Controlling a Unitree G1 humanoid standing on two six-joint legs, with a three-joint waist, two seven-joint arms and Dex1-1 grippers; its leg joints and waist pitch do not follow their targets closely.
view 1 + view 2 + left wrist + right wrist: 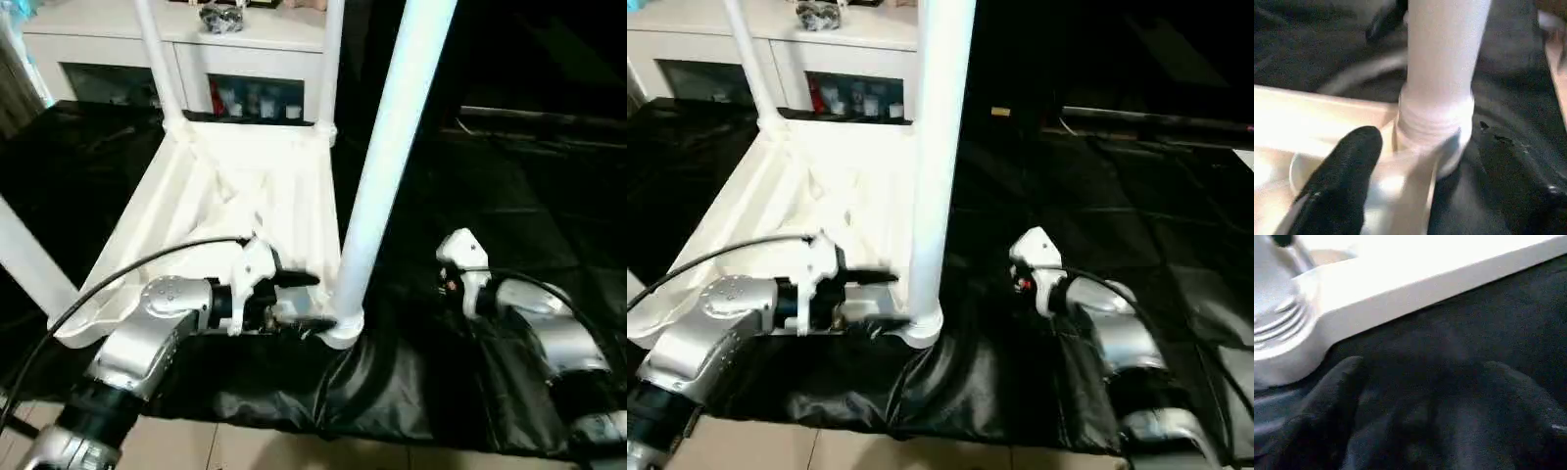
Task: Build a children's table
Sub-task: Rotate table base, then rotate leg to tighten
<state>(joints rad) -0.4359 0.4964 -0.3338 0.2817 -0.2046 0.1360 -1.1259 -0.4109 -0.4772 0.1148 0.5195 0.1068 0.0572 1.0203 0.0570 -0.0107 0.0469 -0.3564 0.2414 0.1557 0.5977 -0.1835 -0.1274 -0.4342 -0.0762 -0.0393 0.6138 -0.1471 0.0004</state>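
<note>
The children's table lies upside down on the black-draped work table, its white ribbed underside [245, 196] facing up. A thick white leg [392, 147] stands in the near right corner socket [338, 328], whose threaded collar [1435, 122] fills the left wrist view. Two more legs [157, 59] [331, 59] stand at the far corners, and another leg [29, 259] at the near left. My left gripper [302, 302] is open just left of the near right socket, one black finger [1337, 186] resting by the collar. My right gripper [1425, 377] hangs open over the black cloth, right of that corner, holding nothing.
A white glass-door cabinet [255, 39] stands behind the work table, close to the far legs. The draped table's front edge [294, 421] runs just below my forearms, with floor tiles [245, 450] beyond it. A black cable [118, 269] arcs from my left arm over the tabletop's rim.
</note>
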